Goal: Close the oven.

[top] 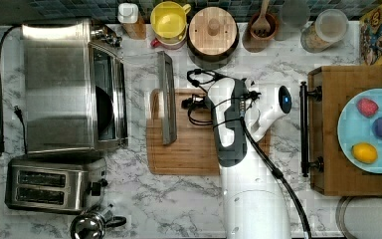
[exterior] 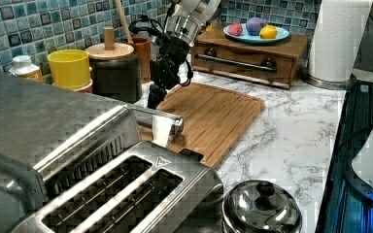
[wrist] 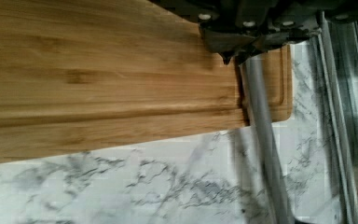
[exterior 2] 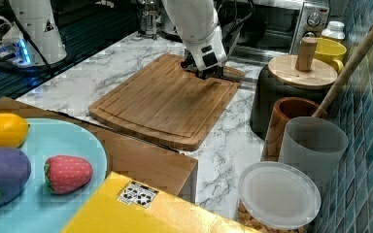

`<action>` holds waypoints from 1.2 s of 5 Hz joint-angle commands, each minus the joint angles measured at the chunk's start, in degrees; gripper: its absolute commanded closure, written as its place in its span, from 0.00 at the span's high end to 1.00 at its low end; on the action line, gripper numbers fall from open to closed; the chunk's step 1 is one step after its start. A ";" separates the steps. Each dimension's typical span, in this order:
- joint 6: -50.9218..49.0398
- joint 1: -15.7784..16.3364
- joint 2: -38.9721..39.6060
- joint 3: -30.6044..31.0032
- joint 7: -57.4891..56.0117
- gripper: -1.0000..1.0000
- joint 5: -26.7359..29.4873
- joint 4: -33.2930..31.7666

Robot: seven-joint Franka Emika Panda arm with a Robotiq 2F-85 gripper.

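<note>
1. While the oven (top: 72,87) sits at the top view's left with its door (top: 166,97) dropped flat, closing has barely begun.
2. Its handle (wrist: 265,140) lies over the cutting board (top: 189,144).
3. The gripper (exterior: 156,99) hangs just beside the handle — I cannot tell how wide it is.
4. Next, probably: get under the handle and lift it toward the oven.

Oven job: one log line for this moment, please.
oven door open, dropped flat | gripper low at door handle, over cutting board | close not yet done

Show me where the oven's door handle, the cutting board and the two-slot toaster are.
oven door handle (top: 166,99), top view, middle of the metal bar
cutting board (top: 189,149), top view, bare wood
toaster (top: 45,186), top view, steel strip between its slots
</note>
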 commanded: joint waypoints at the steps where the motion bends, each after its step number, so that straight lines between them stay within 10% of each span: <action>1: -2.30 0.75 -1.54 5.57 -6.49 0.00 4.35 3.74; 6: -6.89 1.37 1.77 9.91 -7.48 0.00 2.45 6.27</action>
